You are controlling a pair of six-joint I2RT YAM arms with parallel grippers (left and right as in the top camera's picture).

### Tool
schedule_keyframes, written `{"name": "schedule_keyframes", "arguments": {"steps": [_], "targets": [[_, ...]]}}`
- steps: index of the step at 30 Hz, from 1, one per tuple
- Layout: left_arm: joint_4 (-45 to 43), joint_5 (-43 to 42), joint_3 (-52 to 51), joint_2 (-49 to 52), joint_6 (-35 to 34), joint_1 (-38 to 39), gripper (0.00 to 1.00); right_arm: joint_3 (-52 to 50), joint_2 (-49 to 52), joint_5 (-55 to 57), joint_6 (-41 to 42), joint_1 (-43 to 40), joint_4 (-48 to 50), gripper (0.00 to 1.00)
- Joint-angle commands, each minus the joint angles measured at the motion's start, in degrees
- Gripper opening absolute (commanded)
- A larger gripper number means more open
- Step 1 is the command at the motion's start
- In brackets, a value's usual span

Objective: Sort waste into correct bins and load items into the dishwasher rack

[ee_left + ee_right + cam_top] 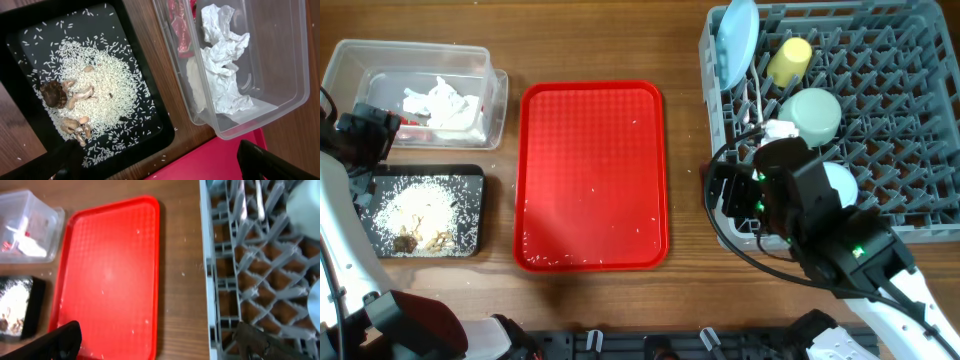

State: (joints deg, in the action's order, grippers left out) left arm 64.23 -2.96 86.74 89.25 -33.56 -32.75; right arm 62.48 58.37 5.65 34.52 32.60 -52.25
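The clear tub (350, 60) at the back left holds white napkins (445, 100) and a red wrapper (180, 30). The black tray (470, 180) in front of it holds rice (420, 205) and brown food scraps (55, 94). The grey rack (910, 150) at the right holds the light-blue plate (738, 40), yellow cup (790, 60), pale-green bowl (812, 113), a white utensil (775, 128) and a bowl (842, 180) partly hidden by my right arm. My left gripper (370, 135) (165, 167) is open and empty above the two bins. My right gripper (725, 195) (157, 342) is open and empty over the rack's left edge.
The large red serving tray (590, 170) lies in the middle with only a few rice grains on it; it also shows in the right wrist view (110, 265). Bare wood separates it from the rack and from the bins.
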Motion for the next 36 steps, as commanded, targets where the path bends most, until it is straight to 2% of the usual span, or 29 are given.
{"name": "schedule_keyframes", "arguments": {"steps": [1, 5, 7, 9, 13, 16, 24, 29, 36], "targets": [[-0.09, -0.24, 0.22, -0.11, 0.09, -0.26, 1.00, -0.17, 1.70, 2.67, 1.33, 0.28, -1.31, 1.00], [-0.09, -0.24, 0.22, -0.11, 0.09, -0.26, 1.00, -0.17, 3.65, 3.34, 1.14, 0.28, -1.27, 1.00], [-0.09, -0.22, 0.22, -0.11, 0.09, -0.26, 1.00, -0.33, 4.11, 3.32, -1.88, 0.44, -0.48, 1.00], [-0.09, -0.24, 0.22, -0.11, 0.09, -0.26, 1.00, -0.35, 3.93, 3.30, -9.11, 0.42, 1.42, 1.00], [-0.09, -0.24, 0.22, -0.11, 0.09, -0.26, 1.00, -3.02, 0.24, 3.30, -17.75, 0.11, 7.56, 1.00], [-0.09, -0.24, 0.22, -0.11, 0.09, -0.26, 1.00, -11.08, -4.63, 3.23, -17.94, -0.42, 15.76, 1.00], [-0.09, -0.24, 0.22, -0.11, 0.09, -0.26, 1.00, -46.40, -22.86, -1.79, -17.97, -3.96, 52.74, 1.00], [-0.11, -0.24, 0.22, -0.11, 0.09, -0.26, 1.00, -54.82, -33.31, -4.57, -17.88, -8.04, 55.65, 1.00], [-0.09, -0.24, 0.22, -0.11, 0.09, -0.26, 1.00, -59.56, -42.23, -11.15, -17.92, -20.37, 55.84, 1.00]]}}
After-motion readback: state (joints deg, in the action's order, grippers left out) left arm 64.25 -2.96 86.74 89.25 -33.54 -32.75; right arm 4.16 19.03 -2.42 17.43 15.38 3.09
